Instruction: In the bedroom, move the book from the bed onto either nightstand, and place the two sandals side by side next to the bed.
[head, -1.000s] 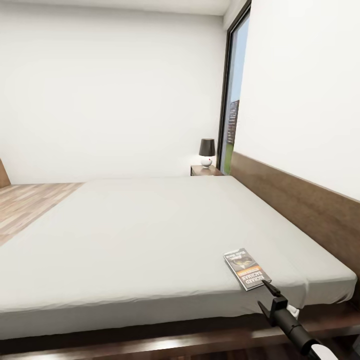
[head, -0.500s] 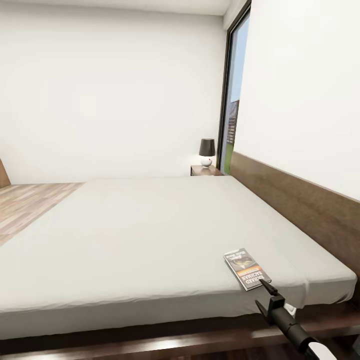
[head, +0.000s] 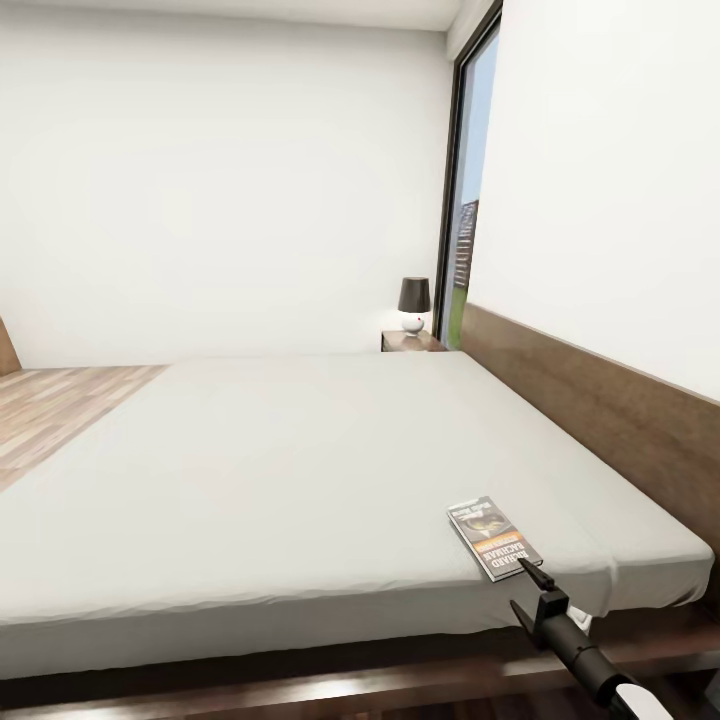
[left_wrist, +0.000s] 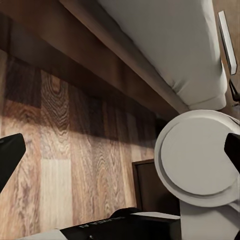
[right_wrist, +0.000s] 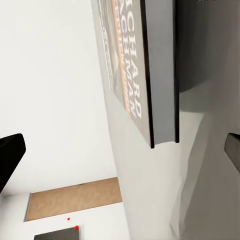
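Note:
The book, a thin paperback with an orange band, lies flat near the front right corner of the bed. In the right wrist view the book looms close, its near edge ahead of the fingers. My right gripper is open at the mattress's front edge, just short of the book's near end and holding nothing. In its wrist view the right gripper has its dark fingertips far apart. My left gripper hangs open over the wood floor beside the bed frame. A nightstand stands beyond the bed. The sandals are out of view.
A dark-shaded lamp sits on the far nightstand beside a tall window. The brown headboard runs along the right wall. Wood-plank floor shows at the left. A white round robot part crowds the left wrist view.
My right gripper has shifted slightly to the left below the book's near end. The book and the rest have not moved.

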